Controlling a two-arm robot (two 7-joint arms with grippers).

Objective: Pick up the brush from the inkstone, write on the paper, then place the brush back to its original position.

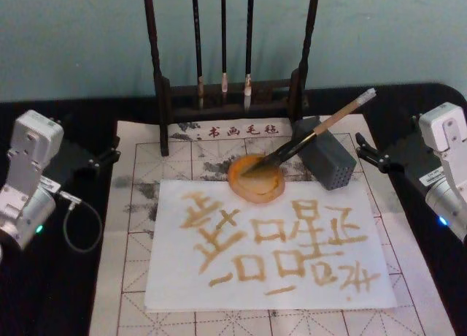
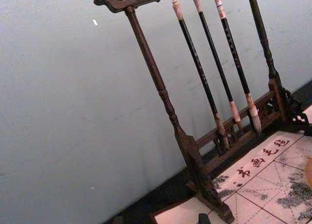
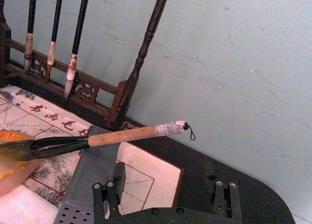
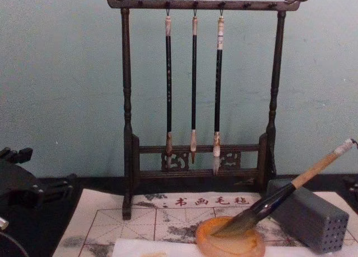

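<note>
The brush lies slanted, its olive-brown tip resting in the orange inkstone and its tan handle leaning on the grey block. From the right wrist view the brush crosses in front of my right gripper, whose fingers stand wide apart with nothing between them. The white paper carries several brown characters. My right gripper hovers open just right of the grey block. At the mat's left edge, away from the brush, my left gripper is open.
A dark wooden rack with three thin hanging brushes stands behind the inkstone. A gridded felt mat lies under the paper on the black table. A teal wall closes the back.
</note>
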